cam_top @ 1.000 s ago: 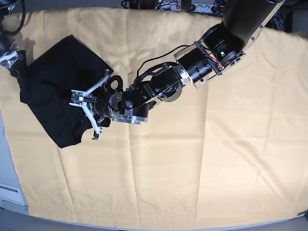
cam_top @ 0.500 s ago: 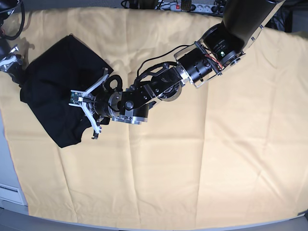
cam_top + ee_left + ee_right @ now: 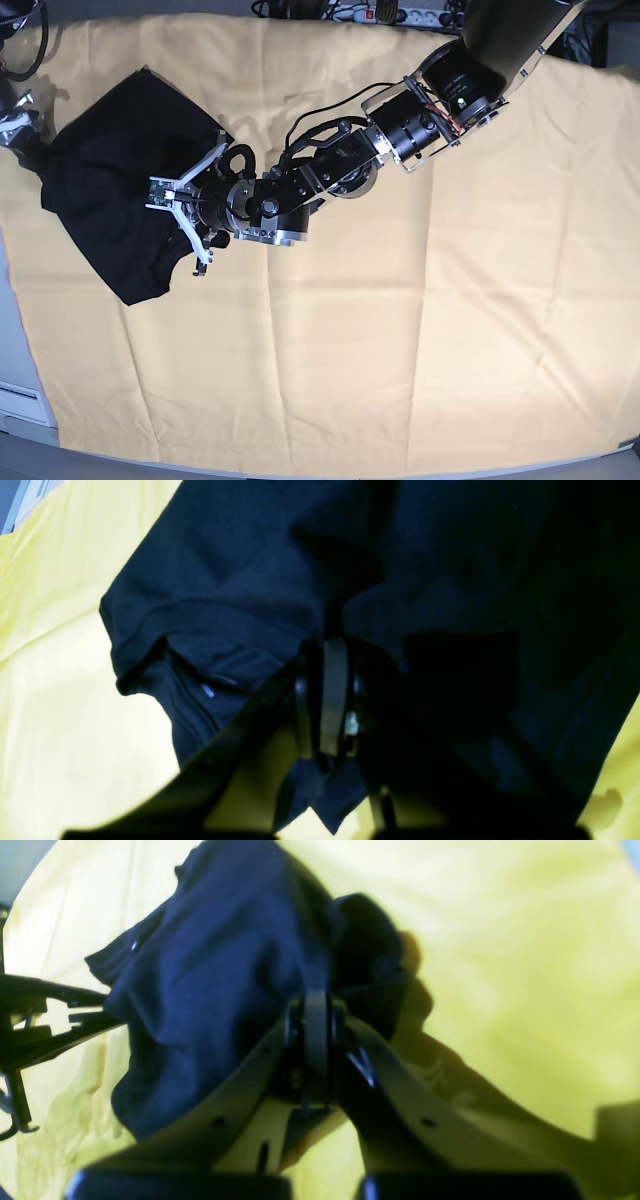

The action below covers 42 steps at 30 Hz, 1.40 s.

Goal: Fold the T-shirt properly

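Right, I've got the T-shirt [image 3: 115,185] bunched at the far left of the table, lying on the big yellow cloth [image 3: 400,330] that covers it. On base view it's a rumpled black mass, widest near the top, tapering to a corner at lower left.

My left hand [image 3: 170,205] is over the shirt's right edge, and on the left wrist view its fingers [image 3: 334,695] are pressed together, pinching a fold of dark fabric that bunches right at the tips. A hem opening shows just left of them, with a small pale tag [image 3: 208,691] inside it; I can't read any writing on it.

My right hand [image 3: 22,135] is at the shirt's left edge, mostly cut off on base view. The right wrist view shows it clamped shut on another gather of the shirt [image 3: 210,985], cloth rising in a ridge from the tips.

No print, brand or lettering anywhere on the shirt. Power strips [image 3: 400,14] sit beyond the table's far edge.
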Each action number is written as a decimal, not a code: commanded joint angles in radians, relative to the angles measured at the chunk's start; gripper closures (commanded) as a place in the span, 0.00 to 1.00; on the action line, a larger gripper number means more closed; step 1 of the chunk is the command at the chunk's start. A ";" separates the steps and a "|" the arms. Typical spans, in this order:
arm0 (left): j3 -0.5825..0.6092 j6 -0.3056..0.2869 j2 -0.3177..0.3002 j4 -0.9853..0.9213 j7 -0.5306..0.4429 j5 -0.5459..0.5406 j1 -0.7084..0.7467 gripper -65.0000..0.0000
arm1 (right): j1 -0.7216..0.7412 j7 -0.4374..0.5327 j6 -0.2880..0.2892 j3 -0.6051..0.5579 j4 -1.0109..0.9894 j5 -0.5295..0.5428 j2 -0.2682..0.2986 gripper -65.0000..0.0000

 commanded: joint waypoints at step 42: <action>0.163 0.120 -0.095 0.017 -0.187 0.079 -0.161 0.48 | -0.191 -0.012 0.006 0.104 0.069 0.170 0.054 0.47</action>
